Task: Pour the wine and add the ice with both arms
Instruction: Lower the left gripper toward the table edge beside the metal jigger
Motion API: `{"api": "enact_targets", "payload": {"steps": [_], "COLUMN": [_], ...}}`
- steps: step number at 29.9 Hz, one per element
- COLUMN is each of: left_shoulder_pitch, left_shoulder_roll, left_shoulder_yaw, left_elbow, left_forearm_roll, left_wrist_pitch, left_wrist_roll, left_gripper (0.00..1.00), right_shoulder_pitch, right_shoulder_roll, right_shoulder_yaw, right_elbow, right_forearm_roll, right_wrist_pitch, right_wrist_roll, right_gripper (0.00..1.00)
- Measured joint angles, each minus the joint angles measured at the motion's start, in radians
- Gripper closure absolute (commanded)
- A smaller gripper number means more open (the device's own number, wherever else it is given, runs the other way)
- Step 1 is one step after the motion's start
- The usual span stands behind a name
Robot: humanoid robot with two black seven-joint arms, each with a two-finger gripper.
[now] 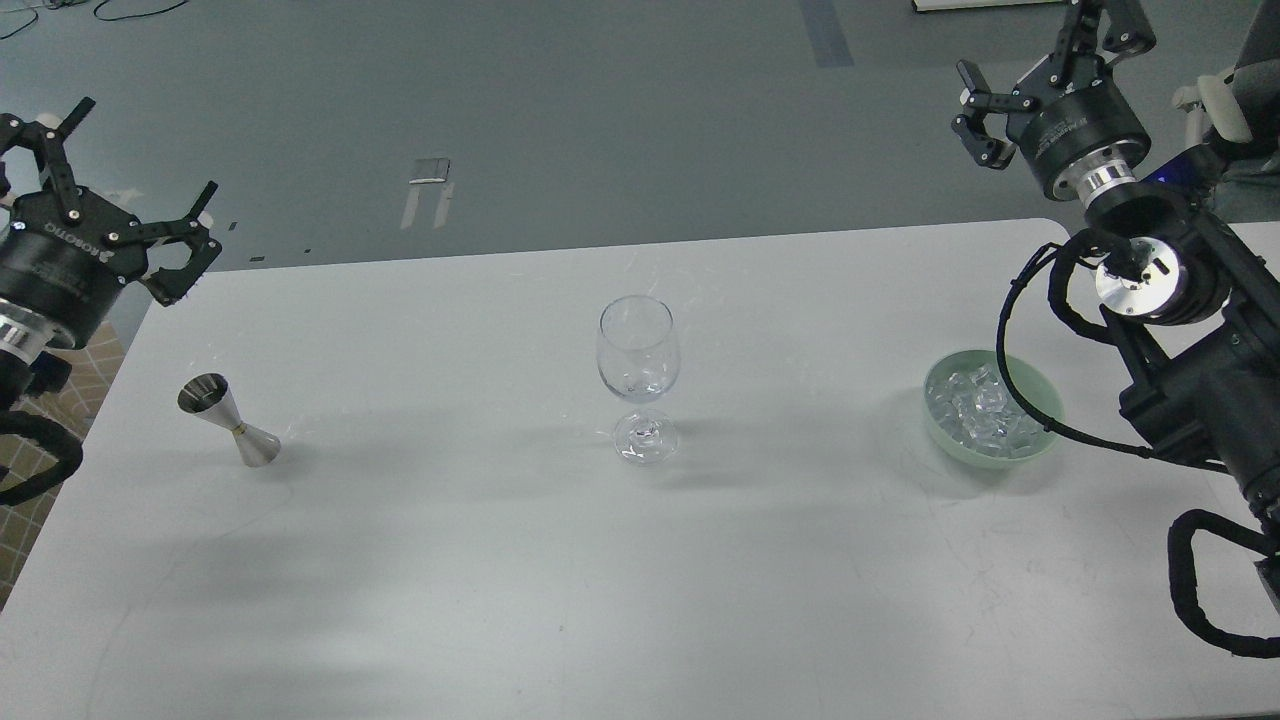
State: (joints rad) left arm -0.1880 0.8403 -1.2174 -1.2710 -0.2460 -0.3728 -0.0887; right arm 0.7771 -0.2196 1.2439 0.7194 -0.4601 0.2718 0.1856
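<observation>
A clear stemmed wine glass stands upright at the middle of the white table; it looks empty of wine. A pale green bowl at the right holds several clear ice cubes. A small steel jigger stands at the left. My left gripper is open and empty, beyond the table's far left corner, well above and behind the jigger. My right gripper is open and empty, raised beyond the far right edge, behind the bowl.
Grey floor lies beyond the table's far edge. The right arm's cable loops hang over the bowl's right side. A tan checked surface shows past the table's left edge. A chair shows at the far right edge.
</observation>
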Motion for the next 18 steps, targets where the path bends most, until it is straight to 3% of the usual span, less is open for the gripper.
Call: {"api": "enact_targets", "payload": {"steps": [4, 9, 14, 18], "left_shoulder_pitch": [0.258, 0.489, 0.682, 0.766], "left_shoulder_roll": [-0.051, -0.127, -0.201, -0.289], "left_shoulder_yaw": [-0.207, -0.371, -0.454, -0.468], "left_elbow": [-0.089, -0.19, -0.289, -0.329], "left_forearm_roll": [-0.042, -0.049, -0.06, -0.065], "left_wrist_pitch": [-0.001, -0.001, -0.003, 0.009], "left_wrist_roll": [-0.002, 0.008, 0.014, 0.035], "left_gripper": [0.0, 0.0, 0.0, 0.0], "right_shoulder_pitch": [-0.006, -0.007, -0.007, -0.007], "right_shoulder_roll": [0.0, 0.002, 0.004, 0.005], "right_shoulder_yaw": [-0.001, -0.001, -0.001, -0.003], "right_elbow": [0.0, -0.002, -0.002, -0.002], "right_forearm_roll": [0.0, 0.0, 0.0, 0.0], "right_wrist_pitch": [-0.003, -0.005, -0.007, -0.008], "right_wrist_roll": [0.0, -0.002, -0.003, -0.004], "right_gripper": [0.0, 0.0, 0.0, 0.0]}}
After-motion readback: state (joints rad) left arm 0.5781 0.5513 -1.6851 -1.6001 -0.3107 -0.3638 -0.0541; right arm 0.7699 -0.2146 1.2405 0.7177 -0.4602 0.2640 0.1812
